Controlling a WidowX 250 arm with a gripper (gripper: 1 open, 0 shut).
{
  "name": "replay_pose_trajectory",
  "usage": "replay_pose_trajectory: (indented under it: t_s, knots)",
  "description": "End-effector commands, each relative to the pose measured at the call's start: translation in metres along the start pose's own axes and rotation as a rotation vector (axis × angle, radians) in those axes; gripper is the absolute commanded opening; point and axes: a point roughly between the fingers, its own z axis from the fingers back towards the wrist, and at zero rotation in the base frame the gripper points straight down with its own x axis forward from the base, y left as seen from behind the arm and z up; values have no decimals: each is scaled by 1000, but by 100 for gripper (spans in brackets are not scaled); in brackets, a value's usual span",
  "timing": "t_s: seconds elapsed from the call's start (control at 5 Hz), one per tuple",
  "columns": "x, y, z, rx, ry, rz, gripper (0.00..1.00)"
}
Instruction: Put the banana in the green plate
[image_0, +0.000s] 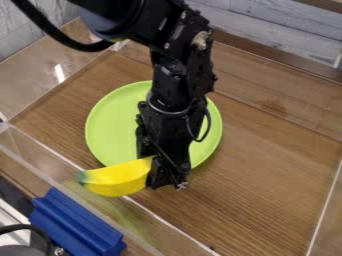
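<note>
From my end I see the arm reaching down from the top of the camera view, with the black gripper (163, 172) low over the near part of the green plate (112, 124). The jaws are closed on the banana (118, 178), clamped at its right-hand end, so nearly all of the yellow body sticks out toward nine o'clock from the fingertips. I have it lying roughly sideways, its green tip pointing to nine o'clock, a touch toward the lower side, and the gripped end at three o'clock, tucked against the dark fingers.

Taking the plate as my dial, the banana sits at about six to seven o'clock, overlapping the near rim in my view. I can't tell from here whether it touches the plate or hangs above it. The gripper and its cables hide part of the plate, mostly from its middle round to about five o'clock.

Beyond the banana, toward seven o'clock of the plate, I see a blue object (75, 226) outside the clear wall (160, 232), which runs along the near side of the wooden surface (254, 160).
</note>
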Motion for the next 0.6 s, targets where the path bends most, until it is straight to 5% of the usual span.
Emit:
replay_pose_trajectory:
  t_s: [0.0,0.4]
  knots:
    - [5,5,11,16,-57,22,0]
    - [4,6,9,12,-62,32,0]
